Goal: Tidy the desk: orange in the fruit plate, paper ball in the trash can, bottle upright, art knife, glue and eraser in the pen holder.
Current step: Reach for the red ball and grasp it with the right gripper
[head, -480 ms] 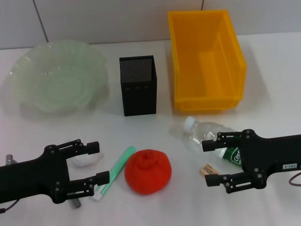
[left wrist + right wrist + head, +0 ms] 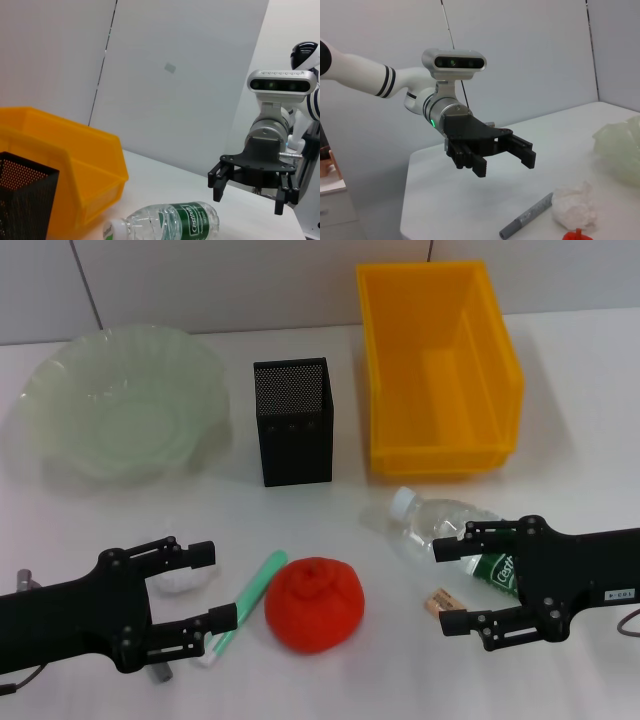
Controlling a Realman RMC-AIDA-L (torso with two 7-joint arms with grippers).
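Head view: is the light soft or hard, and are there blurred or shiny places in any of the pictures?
Head view: soft, even light; faint shadows under the orange and beside the pen holder; the bottle glints slightly.
Left wrist view: sharp, no glare; the trash can looks evenly lit.
Right wrist view: the left gripper is sharp; the paper ball casts a soft shadow.

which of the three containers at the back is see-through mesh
The pen holder, the black square cup between the pale green fruit plate and the yellow trash can.
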